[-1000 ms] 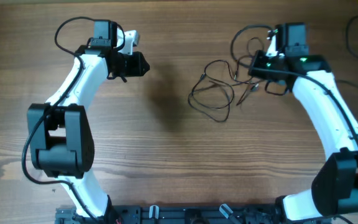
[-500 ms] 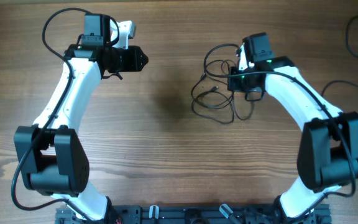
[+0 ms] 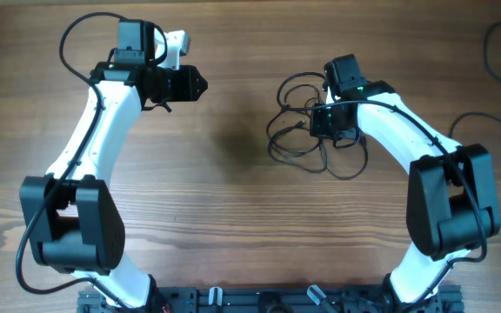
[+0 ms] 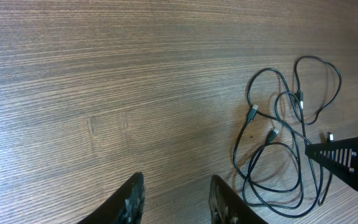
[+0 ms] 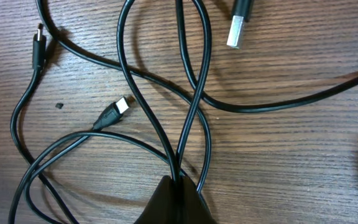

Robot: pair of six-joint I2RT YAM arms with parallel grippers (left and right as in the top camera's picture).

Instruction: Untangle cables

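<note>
Since the black USB cables [image 3: 304,132] were one loose tangle on the wooden table [image 3: 233,217], right of centre in the overhead view, the right gripper [image 5: 174,193] had clamped down on two strands just below where they cross. My guess is it was pinning that spot so the loops could be teased apart. The left gripper [image 4: 176,202] hung over bare wood at upper left, well apart from them, fingers partly spread around nothing, probably waiting its turn.

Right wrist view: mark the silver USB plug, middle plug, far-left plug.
silver USB plug [image 5: 235,36], right wrist view, metal shell.
middle plug [image 5: 112,114], right wrist view, black body.
far-left plug [image 5: 36,50], right wrist view, black body.
</note>
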